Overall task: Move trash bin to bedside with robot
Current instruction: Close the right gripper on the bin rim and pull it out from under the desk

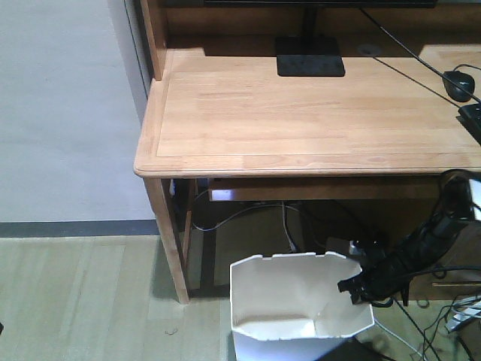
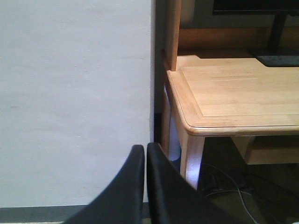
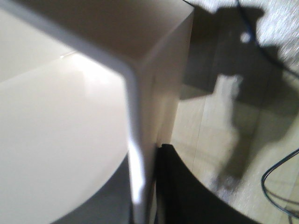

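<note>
The white trash bin (image 1: 285, 297) is held up off the floor in front of the wooden desk, at the bottom middle of the front view. My right gripper (image 1: 359, 289) is at the bin's right rim. In the right wrist view the right gripper (image 3: 142, 156) is shut on the bin's wall (image 3: 70, 116), with one black finger (image 3: 187, 196) outside and the other inside. My left gripper (image 2: 145, 150) is shut and empty, held in the air facing the wall and the desk corner. The bed is out of view.
The light wooden desk (image 1: 301, 113) carries a monitor stand (image 1: 310, 56), a mouse (image 1: 458, 84) and a cable. Its front left leg (image 1: 169, 241) stands left of the bin. Several cables (image 1: 301, 218) hang under the desk. A grey wall (image 1: 68, 113) with a dark baseboard is at the left.
</note>
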Robot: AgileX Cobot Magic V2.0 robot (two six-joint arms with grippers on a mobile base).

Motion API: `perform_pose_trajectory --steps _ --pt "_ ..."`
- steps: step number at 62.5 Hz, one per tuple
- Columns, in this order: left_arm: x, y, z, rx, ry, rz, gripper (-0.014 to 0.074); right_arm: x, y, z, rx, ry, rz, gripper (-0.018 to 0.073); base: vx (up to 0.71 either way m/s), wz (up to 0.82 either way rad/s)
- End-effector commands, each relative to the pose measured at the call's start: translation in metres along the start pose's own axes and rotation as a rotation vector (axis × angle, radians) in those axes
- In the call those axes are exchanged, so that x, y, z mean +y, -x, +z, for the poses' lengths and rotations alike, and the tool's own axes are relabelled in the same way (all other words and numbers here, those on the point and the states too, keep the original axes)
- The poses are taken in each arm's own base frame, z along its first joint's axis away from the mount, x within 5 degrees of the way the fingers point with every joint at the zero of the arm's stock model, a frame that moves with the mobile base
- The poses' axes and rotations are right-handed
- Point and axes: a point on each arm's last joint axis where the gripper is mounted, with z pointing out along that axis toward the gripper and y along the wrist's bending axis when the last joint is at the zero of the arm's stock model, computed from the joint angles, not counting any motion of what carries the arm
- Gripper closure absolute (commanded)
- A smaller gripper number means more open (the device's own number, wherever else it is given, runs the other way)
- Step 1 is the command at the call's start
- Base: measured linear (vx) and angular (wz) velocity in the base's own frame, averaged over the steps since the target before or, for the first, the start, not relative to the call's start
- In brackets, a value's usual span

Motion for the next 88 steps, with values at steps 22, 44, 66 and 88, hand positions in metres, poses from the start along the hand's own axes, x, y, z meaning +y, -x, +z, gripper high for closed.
perform_pose_trajectory --steps 22,44,66,88 --pt "0.0 0.001 0.001 -0.065 -0.004 -0.008 0.0603 0.051 0.014 -0.118 -0.235 0.211 -0.058 0.0566 0.0 0.0" --pt "0.0 0.001 0.001 -0.065 -0.004 -0.008 0.0603 0.085 -0.013 -0.177 -0.277 0.295 -0.116 0.0565 0.0 0.0" --pt "0.0 0.001 0.001 -0.065 -0.004 -0.008 0.0603 0.096 -0.02 -0.196 -0.304 0.321 -0.122 0.0564 0.0 0.0" --pt "0.0 0.001 0.001 -0.065 -0.004 -0.008 0.0603 0.098 -0.02 -0.197 -0.305 0.347 -0.126 0.0564 0.0 0.0"
